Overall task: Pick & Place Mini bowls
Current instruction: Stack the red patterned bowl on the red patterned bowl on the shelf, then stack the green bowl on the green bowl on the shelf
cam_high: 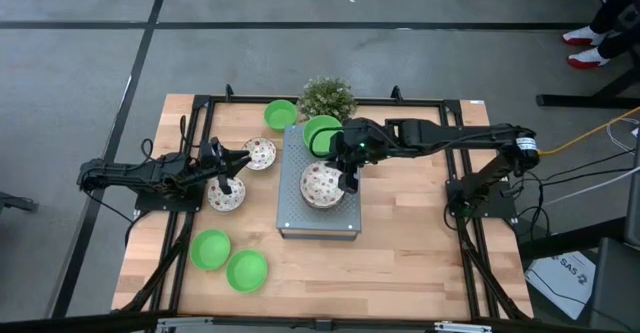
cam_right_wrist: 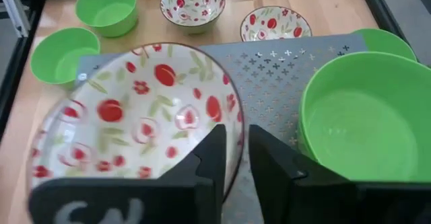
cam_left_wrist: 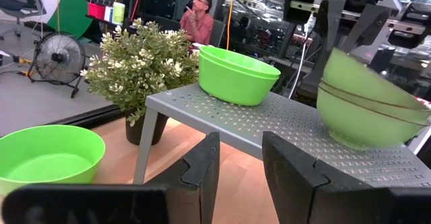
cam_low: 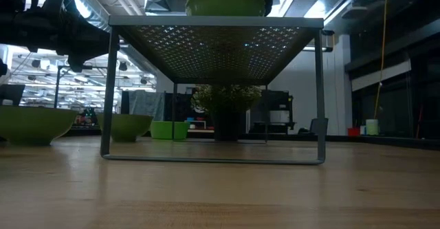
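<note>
**Ana:** The right claw (cam_high: 346, 178) sits over the grey perforated rack (cam_high: 290, 218), its fingers straddling the rim of the patterned bowl stack (cam_high: 320, 185) with a narrow gap between them. It looks to be releasing, though whether the pads touch the rim cannot be told.

**Ben:** The risk there?

**Ana:** In the left wrist view that stack (cam_left_wrist: 367, 109) appears tilted on the rack. If a finger drags on the rim as the arm lifts, the stack could tip or slide toward the rack's edge. The green bowl on the rack (cam_high: 322, 133) stands just beside it, so a sideways nudge could knock the two together.

**Ben:** And the left claw (cam_high: 235, 163)?

**Ana:** Part-open, holding nothing, over the counter (cam_high: 420, 263) near two patterned bowls, one at (cam_high: 260, 153) and one at (cam_high: 226, 194). Reaching for either, a finger could bump the other, as they lie close.

**Ben:** What else is around?

**Ana:** The potted plant (cam_high: 327, 98) stands behind the rack, with another green bowl (cam_high: 280, 113) beside it; two green bowls (cam_high: 228, 260) rest near the front. The rack's legs and the plant crowd any approach from the back. A person shows in the room beyond.
</note>
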